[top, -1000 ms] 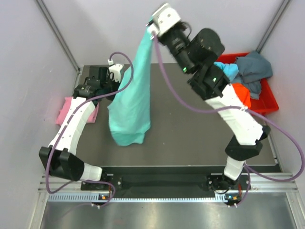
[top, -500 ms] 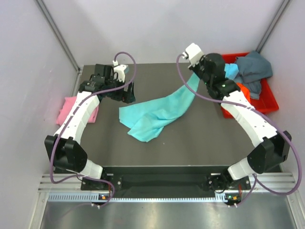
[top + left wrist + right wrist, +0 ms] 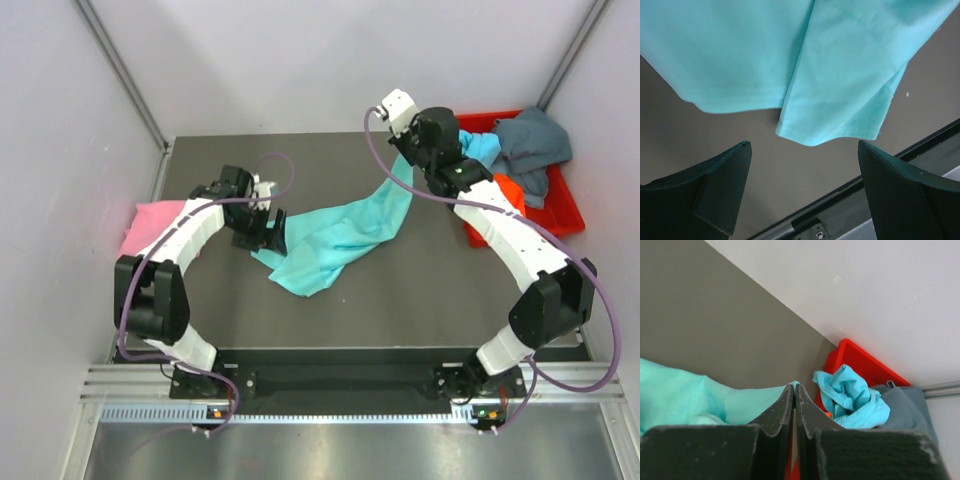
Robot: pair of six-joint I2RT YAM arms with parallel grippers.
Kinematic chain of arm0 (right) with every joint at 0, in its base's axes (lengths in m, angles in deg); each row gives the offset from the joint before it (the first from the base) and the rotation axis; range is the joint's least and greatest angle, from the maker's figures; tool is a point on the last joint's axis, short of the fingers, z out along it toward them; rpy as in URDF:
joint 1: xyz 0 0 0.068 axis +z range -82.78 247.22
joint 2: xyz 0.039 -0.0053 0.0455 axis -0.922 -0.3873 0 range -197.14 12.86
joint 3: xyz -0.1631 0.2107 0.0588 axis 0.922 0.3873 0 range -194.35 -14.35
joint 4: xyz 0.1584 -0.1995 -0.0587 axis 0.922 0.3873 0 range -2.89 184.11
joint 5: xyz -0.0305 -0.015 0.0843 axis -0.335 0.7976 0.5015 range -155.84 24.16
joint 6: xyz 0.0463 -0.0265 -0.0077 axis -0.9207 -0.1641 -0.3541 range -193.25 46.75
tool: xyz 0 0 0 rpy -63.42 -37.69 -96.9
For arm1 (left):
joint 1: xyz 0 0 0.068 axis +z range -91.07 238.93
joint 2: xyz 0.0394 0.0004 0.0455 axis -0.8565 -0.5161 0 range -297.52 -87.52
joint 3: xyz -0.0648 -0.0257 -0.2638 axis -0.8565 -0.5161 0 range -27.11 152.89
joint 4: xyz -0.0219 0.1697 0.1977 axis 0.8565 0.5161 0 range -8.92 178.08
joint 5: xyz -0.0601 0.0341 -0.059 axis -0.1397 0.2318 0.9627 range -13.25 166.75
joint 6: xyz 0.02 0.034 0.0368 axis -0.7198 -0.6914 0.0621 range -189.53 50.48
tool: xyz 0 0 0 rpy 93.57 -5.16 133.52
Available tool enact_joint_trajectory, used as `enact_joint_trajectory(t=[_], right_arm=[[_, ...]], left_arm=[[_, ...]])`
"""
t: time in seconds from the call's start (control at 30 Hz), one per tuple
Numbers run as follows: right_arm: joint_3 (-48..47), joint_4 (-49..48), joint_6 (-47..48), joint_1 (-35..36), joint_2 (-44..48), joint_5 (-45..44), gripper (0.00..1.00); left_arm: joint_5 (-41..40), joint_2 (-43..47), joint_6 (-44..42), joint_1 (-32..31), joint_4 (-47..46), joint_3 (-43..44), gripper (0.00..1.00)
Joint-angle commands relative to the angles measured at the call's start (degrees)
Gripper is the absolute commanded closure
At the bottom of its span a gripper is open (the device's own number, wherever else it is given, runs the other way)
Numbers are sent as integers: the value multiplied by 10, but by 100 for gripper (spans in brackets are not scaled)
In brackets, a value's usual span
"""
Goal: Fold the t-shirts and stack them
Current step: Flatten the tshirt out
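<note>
Down to the edge of the teal shirt [image 3: 340,228] came my left pincer [image 3: 803,146], jaws wide; my right pincer [image 3: 794,388] stays pinched on its far end.

Left arm [image 3: 188,226] jaws apart; right arm [image 3: 497,212] jaws closed.

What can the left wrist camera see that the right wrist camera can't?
Only the left wrist view shows the left gripper, open over the teal t-shirt's stitched hem, and the rail edging the dark table. Only the right wrist view shows the right gripper, shut on that shirt, plus the red bin holding a light blue shirt and a grey-blue shirt, and the white wall. Both show the teal t-shirt lying on the dark table.
</note>
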Motion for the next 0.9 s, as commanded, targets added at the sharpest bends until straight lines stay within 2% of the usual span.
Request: enact_joint_trajectory(t=[0.0, 0.23, 0.53, 0.63, 0.73, 0.8, 0.83, 0.87], right_arm=[[-33, -17, -19, -1, 3, 15, 100], [-24, -15, -28, 0, 12, 29, 100], [-2, -22, -28, -1, 21, 34, 100], [2, -24, -28, -1, 20, 34, 100], [4, -27, -31, -2, 18, 35, 100], [5, -29, -32, -1, 16, 35, 100], [4, -31, -32, -1, 15, 34, 100], [3, -30, -30, -1, 15, 33, 100]], left_arm=[[-3, -15, 22, 3, -1, -31, 9], [-66, -120, 14, 4, 17, 32, 12], [-120, -200, 29, 4, 4, 83, 16], [-121, -220, 28, 3, 6, 100, 31], [-109, -235, 29, 3, 11, 110, 51], [-108, -239, 28, 4, 11, 111, 79], [-114, -239, 30, 4, 12, 111, 97], [-117, -234, 32, 5, 11, 111, 100]])
